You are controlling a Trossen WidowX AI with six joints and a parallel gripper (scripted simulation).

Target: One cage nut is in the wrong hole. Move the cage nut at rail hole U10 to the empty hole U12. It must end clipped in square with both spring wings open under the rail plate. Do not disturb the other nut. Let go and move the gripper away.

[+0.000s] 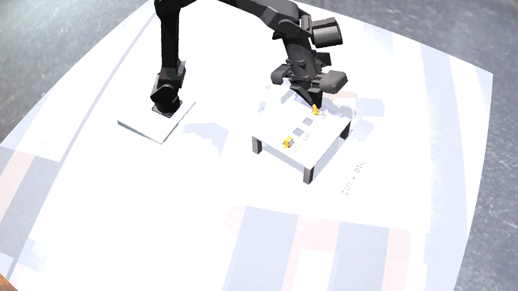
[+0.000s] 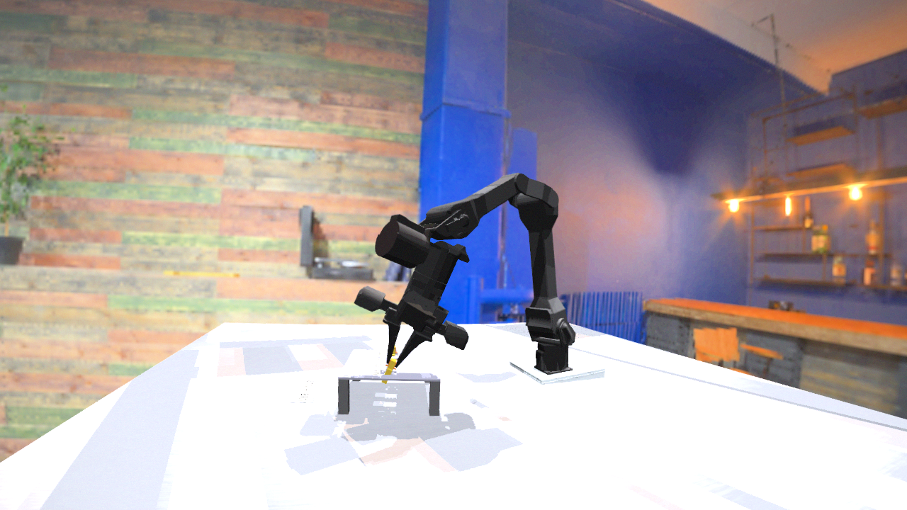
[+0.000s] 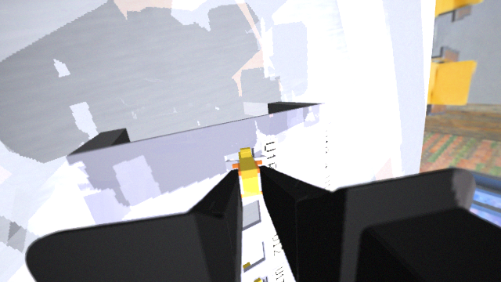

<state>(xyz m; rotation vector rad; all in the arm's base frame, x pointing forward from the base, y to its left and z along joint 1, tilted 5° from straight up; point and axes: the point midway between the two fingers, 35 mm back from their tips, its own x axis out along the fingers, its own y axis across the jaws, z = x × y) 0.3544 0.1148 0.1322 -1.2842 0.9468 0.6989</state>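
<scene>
With the cage nut (image 1: pixel 315 110) (image 2: pixel 391 365) (image 3: pixel 249 176) gripped between the pincer's (image 1: pixel 318 106) (image 2: pixel 392 365) (image 3: pixel 250 170) tips, tilted at hole U10, extraction seems in hand, and the next move calls for lifting it free before travelling to U12.

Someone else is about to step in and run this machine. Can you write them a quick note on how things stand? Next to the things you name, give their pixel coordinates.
End effector (image 1: pixel 316 105) (image 2: pixel 392 364) (image 3: pixel 249 172): shut on the U10 cage nut (image 1: pixel 315 110) (image 2: pixel 391 365) (image 3: pixel 250 178), which looks tilted at its hole.
Other nut (image 1: pixel 287 142): at the far end of the row on the rail plate (image 1: pixel 310 156) (image 2: pixel 415 376) (image 3: pixel 164 145).
Done: nut gripped.
Left: bring it to U12, clip it in square with both wings open underneath, let go, move away. Leave the other nut alone.
</scene>
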